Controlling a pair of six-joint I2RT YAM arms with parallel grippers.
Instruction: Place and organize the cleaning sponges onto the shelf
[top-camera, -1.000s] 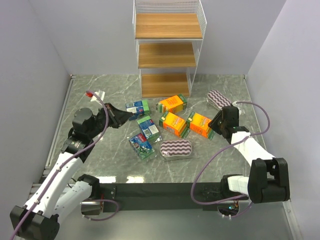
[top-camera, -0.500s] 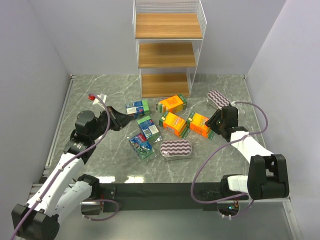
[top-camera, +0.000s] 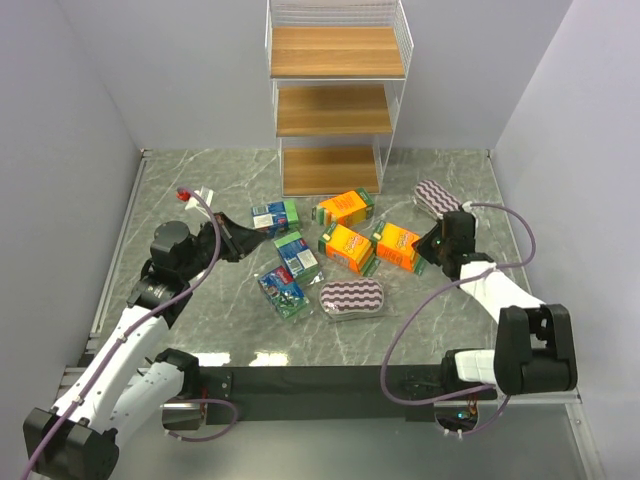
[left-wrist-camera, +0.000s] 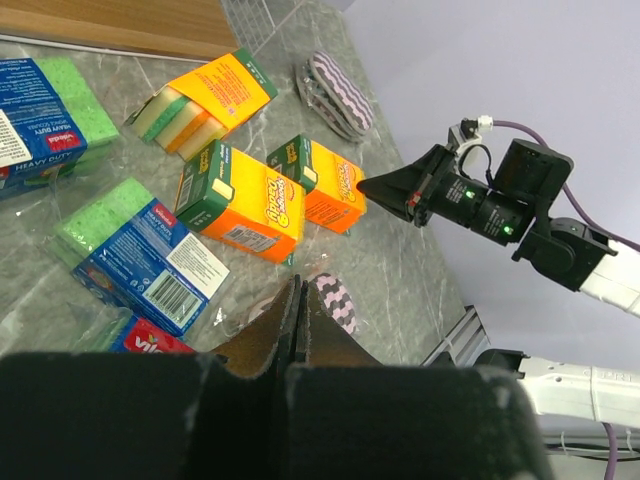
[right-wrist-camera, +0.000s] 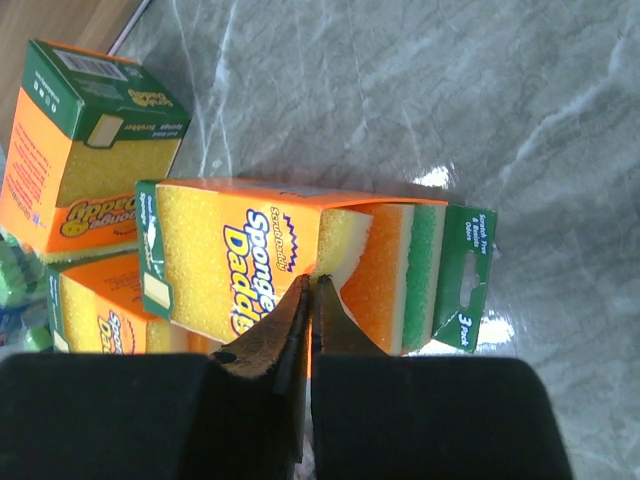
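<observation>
Sponges strewn mid-table, shelf at the far wall, both jaws shut.

The shelf (top-camera: 335, 52) stands against the back wall. All the sponges lie on the table (top-camera: 450, 320) in front of it, and bare marble runs along the left wall, the right wall and the near edge. The left jaws are pressed together, holding nothing, high above the table. The right jaws are closed tight too, tips at the right end of an orange pack (top-camera: 398, 247); contact cannot be told. A striped pad (top-camera: 437, 197) lies just beyond them.
</observation>
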